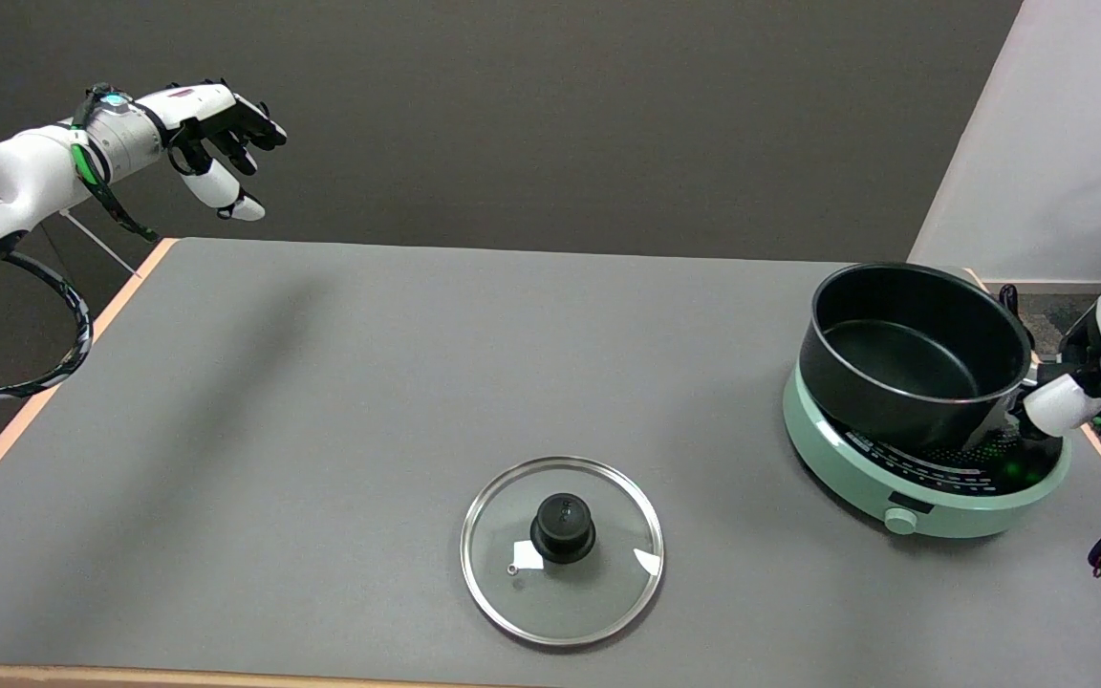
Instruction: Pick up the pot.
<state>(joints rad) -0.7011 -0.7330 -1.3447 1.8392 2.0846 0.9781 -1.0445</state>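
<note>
The black pot [904,368] is at the far right, lidless and empty, tilted over a mint-green cooker [895,492]. Its right side looks raised off the cooker top. My right hand [1081,377] comes in from the right edge and grips the pot at its right side. A white thumb presses near the rim and dark fingers curl behind it. The hand hides the pot's handle.
A glass lid [562,549] with a black knob lies flat on the grey table [321,430] near the front middle. The idle left hand [216,124] hangs in the air at the upper left. The table's right edge runs just beyond the cooker.
</note>
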